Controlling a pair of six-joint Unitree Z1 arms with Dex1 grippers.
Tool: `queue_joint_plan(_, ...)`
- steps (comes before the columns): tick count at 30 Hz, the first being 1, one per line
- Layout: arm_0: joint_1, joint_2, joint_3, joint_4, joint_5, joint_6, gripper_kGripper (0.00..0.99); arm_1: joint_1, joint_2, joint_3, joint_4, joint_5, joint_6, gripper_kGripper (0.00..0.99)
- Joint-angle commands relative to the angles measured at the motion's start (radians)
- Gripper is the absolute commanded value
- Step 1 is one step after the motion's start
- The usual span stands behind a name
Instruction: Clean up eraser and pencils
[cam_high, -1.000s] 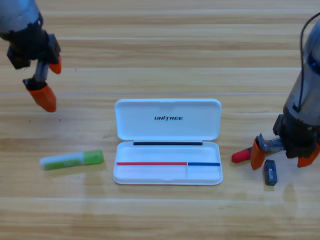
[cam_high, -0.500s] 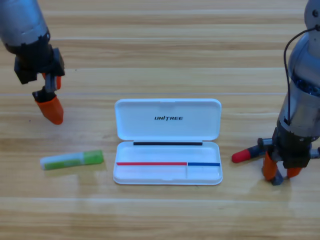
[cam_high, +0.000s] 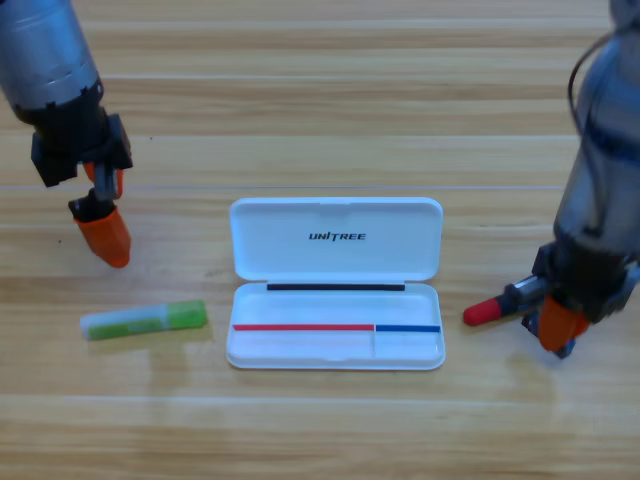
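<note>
**Reaching down at the right end of the case**

Lying nearest on the wooden table (cam_high: 320, 430) are the open white case (cam_high: 336, 283), its tray toward the near edge and its lid folded back behind, and the white and light green pencil (cam_high: 144, 320), flat and close to the case's left. At near right, the right claw (cam_high: 560, 328) points down at the table beside the dark pencil (cam_high: 484, 312); only that pencil's red end and part of its dark barrel show, sticking out leftward toward the case, while the rest is hidden under the arm. The eraser is at this claw, and the claw has closed on it. Farther back on the left, the left claw (cam_high: 100, 215) hangs above bare wood beyond the green pencil, its orange jaws wide open with nothing between them.
</note>
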Motion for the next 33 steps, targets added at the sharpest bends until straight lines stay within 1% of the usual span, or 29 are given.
queue_joint_plan(1,-0.005,0.086,0.049,-0.035,-0.023,-0.016,0.989,0.113,-0.181,-0.101,0.161,0.025,-0.301,0.000)
queue_joint_plan(3,-0.005,0.099,0.061,-0.068,-0.021,-0.020,0.989,0.139,-0.189,-0.139,0.201,0.025,-0.453,0.000)
queue_joint_plan(5,-0.005,0.106,0.080,-0.105,-0.015,-0.030,0.988,0.161,-0.172,-0.166,0.207,0.022,-0.566,0.000)
queue_joint_plan(10,-0.014,0.113,0.135,-0.170,-0.004,-0.034,0.986,0.184,-0.054,-0.237,0.207,0.004,-0.686,0.000)
queue_joint_plan(16,-0.018,0.104,0.224,-0.246,-0.003,-0.010,0.986,0.211,0.060,-0.309,0.207,-0.004,-0.738,0.000)
queue_joint_plan(24,-0.029,0.061,0.351,-0.320,-0.007,0.070,0.985,0.224,0.186,-0.423,0.207,-0.036,-0.743,0.000)
queue_joint_plan(33,-0.049,0.043,0.385,-0.361,-0.010,0.067,0.979,0.222,0.267,-0.472,0.207,-0.064,-0.743,0.000)
